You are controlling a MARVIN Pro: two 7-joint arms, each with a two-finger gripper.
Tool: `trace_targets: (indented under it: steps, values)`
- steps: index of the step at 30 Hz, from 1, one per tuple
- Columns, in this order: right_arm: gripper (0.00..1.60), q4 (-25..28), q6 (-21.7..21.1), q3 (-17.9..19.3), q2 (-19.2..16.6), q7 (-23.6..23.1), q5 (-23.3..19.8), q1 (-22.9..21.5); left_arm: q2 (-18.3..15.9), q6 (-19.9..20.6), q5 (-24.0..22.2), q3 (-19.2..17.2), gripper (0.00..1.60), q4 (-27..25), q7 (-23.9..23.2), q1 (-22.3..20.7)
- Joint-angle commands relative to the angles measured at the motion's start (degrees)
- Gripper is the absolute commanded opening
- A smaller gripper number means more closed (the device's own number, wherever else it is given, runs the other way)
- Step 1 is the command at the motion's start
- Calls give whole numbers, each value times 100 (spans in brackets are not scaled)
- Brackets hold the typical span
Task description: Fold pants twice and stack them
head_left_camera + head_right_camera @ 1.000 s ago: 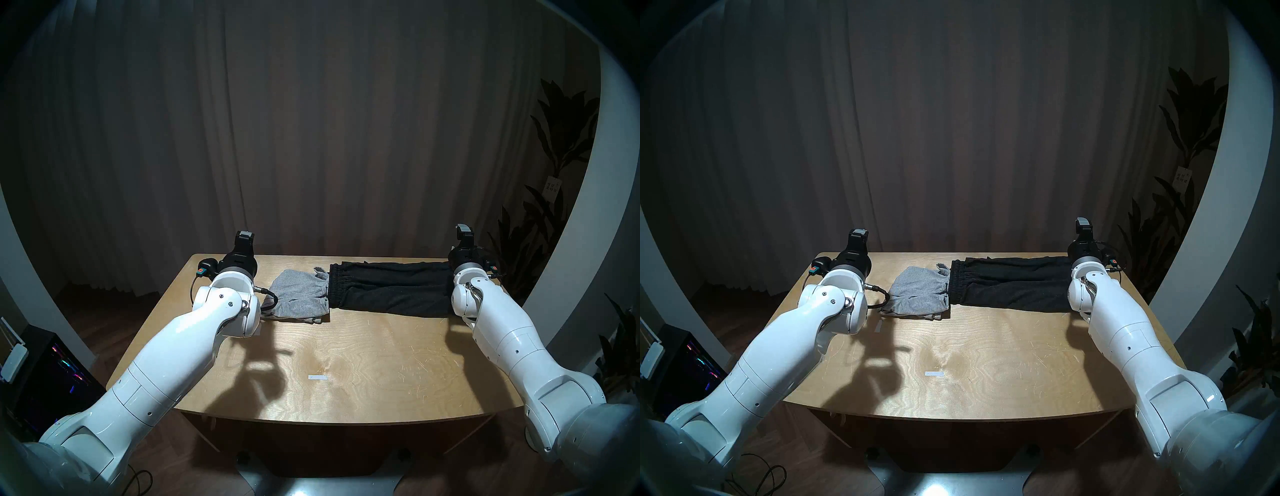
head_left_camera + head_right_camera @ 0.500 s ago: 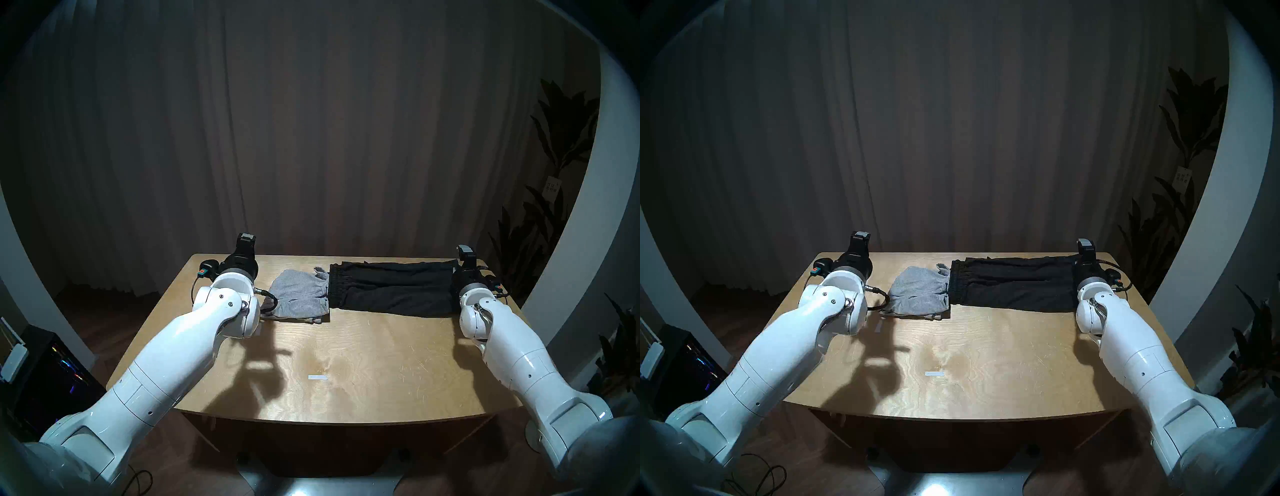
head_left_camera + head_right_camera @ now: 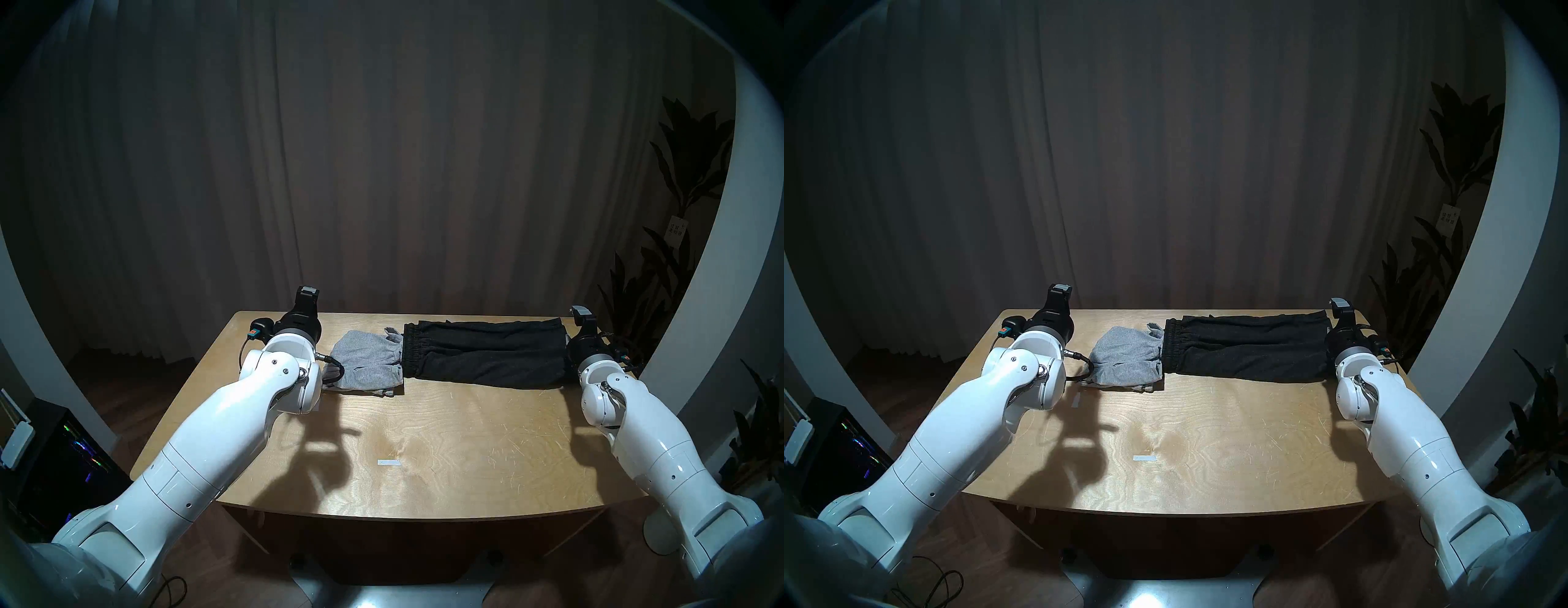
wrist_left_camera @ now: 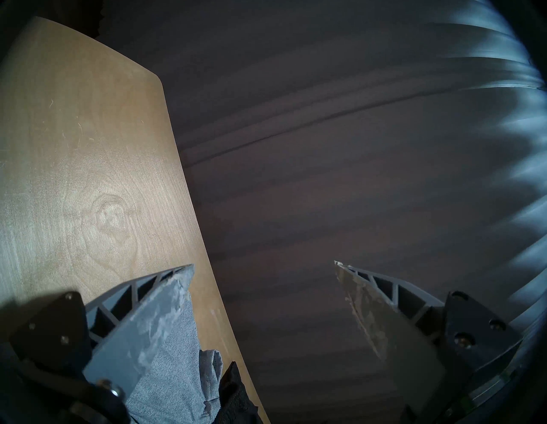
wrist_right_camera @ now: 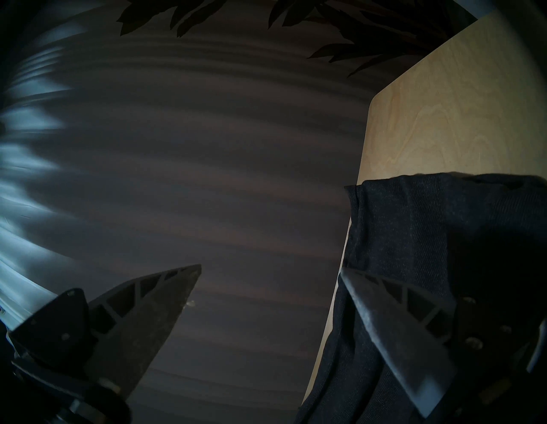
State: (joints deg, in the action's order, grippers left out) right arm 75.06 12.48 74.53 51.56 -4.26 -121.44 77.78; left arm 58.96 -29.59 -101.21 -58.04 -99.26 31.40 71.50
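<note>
Pants: grey pair folded small | black pair folded lengthwise

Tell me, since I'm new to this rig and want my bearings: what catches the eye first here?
Two soft garments lie end to end along the far edge of the pale wooden table: small light grey knit shorts on the left, touching longer black shorts with a gathered elastic waistband on the right. A white robot arm flanks each, its open, empty claw, left claw and right claw, pointing toward the dark curtain.

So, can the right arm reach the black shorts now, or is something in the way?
Probably yes. The right claw is open and empty beside the black shorts, at their right end; nothing lies between them.
</note>
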Motion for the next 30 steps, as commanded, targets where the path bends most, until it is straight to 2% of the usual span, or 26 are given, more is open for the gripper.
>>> trace_targets:
  steps: [1, 18, 19, 24, 30]
  values:
    - [160, 578, 14, 205, -444, 89, -36, 481, 88, 59, -17, 3, 160, -59, -51, -138]
    - [160, 1579, 165, 759, -1087, 874, -477, 1796, 359, 340, -67, 258, 160, -54, -60, -167]
    - [160, 1734, 259, 891, -1155, 1014, -563, 1978, 391, 376, -78, 285, 160, -39, -64, -183]
    - [160, 1979, 410, 1092, -1253, 1306, -735, 2244, 452, 437, -108, 310, 160, -3, -77, -226]
    - [160, 2470, 746, 1486, -1469, 1971, -1019, 2758, 524, 615, -209, 336, 160, 56, -100, -312]
